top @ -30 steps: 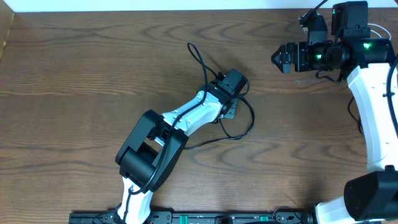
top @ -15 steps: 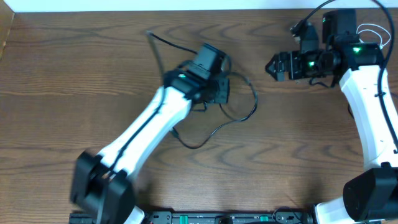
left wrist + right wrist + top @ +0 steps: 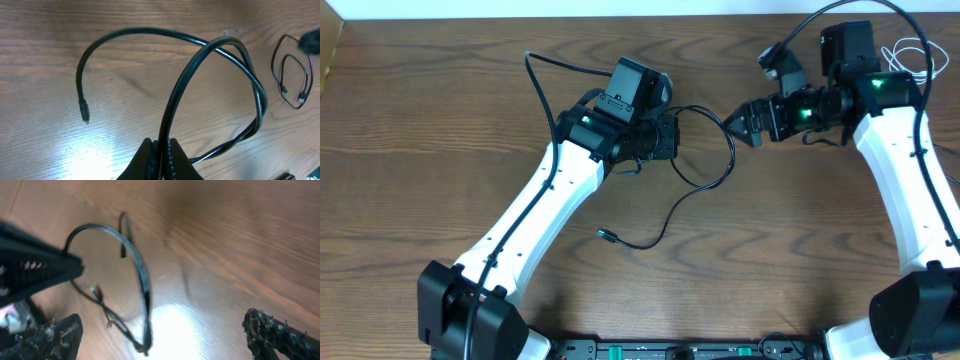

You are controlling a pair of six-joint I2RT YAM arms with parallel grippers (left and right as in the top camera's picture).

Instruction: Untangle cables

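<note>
The wooden table (image 3: pixel 420 150) fills the overhead view, and its lower edge is hidden by the arms' bases. The left arm (image 3: pixel 540 210) runs from the lower left up to the upper middle, covering the table beneath it. The right arm (image 3: pixel 905 170) climbs the right side and is cut off at the frame's edge. The left gripper (image 3: pixel 162 152) has its fingers pressed together on the black cable (image 3: pixel 150 30). This pinch is plain in the left wrist view but hidden under the wrist from overhead. The right gripper (image 3: pixel 742 122) stands wide apart just right of that cable's loop, holding nothing; its wrist view is blurred. The black cable hangs at centre, arching from the pinch in crossing loops. Its plug (image 3: pixel 604 235) hangs above the wood below centre, and its other end cannot be made out. The white cable (image 3: pixel 910 48) sits in the upper right corner, partly behind the right arm. A smaller dark loop (image 3: pixel 292 82) at the left wrist view's right edge cannot be identified.
</note>
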